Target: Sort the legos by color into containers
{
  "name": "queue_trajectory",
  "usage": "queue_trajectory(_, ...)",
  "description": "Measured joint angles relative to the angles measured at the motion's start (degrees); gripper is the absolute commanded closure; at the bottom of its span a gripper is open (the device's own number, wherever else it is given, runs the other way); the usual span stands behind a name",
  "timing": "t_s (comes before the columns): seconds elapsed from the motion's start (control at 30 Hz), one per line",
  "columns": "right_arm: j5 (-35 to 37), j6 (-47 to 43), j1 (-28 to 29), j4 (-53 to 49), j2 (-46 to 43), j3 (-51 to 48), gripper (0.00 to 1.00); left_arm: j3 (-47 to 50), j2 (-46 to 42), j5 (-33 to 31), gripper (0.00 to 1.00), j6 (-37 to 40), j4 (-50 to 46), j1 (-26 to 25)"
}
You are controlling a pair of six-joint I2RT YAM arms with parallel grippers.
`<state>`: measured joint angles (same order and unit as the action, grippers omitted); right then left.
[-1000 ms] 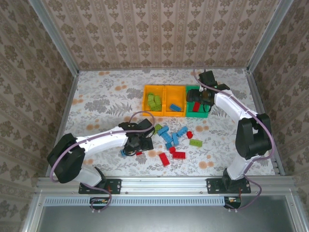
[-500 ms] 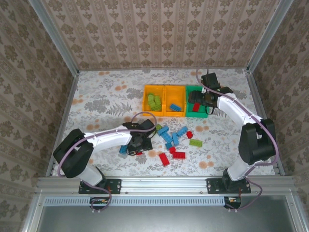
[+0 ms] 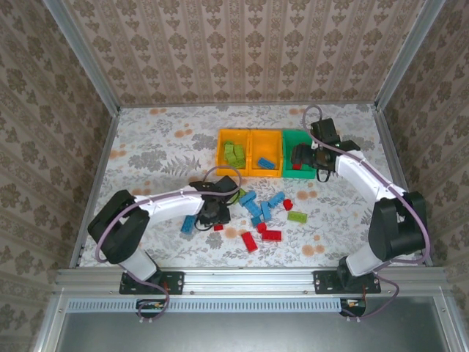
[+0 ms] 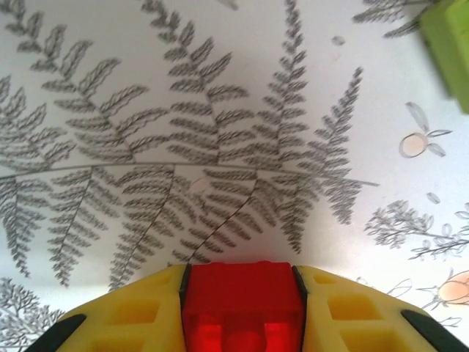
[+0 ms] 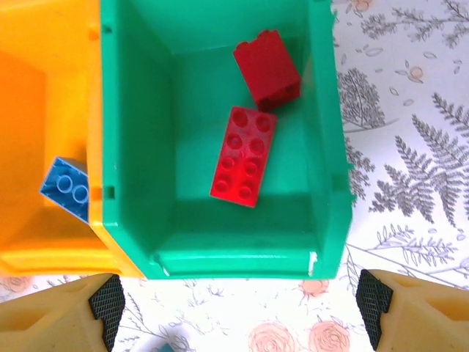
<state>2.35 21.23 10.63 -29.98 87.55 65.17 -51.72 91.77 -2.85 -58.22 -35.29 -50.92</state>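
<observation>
Below the spread right gripper [image 5: 240,306], the green bin [image 5: 139,147] held two red bricks [image 5: 244,156], open table [image 5: 410,110] to its right; left gripper [image 4: 239,290] clamped a red lego [image 4: 239,312].

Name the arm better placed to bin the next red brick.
Left: the left gripper is shut on a red brick. The right gripper is open, empty, above the green bin.
</observation>
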Motion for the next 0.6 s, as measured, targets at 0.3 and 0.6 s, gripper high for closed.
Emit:
queue_trajectory(0.3, 0.7, 2.2, -1.9, 0.2, -5.2, -8.3, 0.14, -14.0, 0.6, -1.2, 0.71, 8.2, -2.7, 0.8)
queue_trajectory(0.6, -3.5, 4.4, -2.6, 3.6, -13.7, -20.7, 0.23, -44.0, 14.6, 2.4, 0.71, 23.8, 0.0, 3.6)
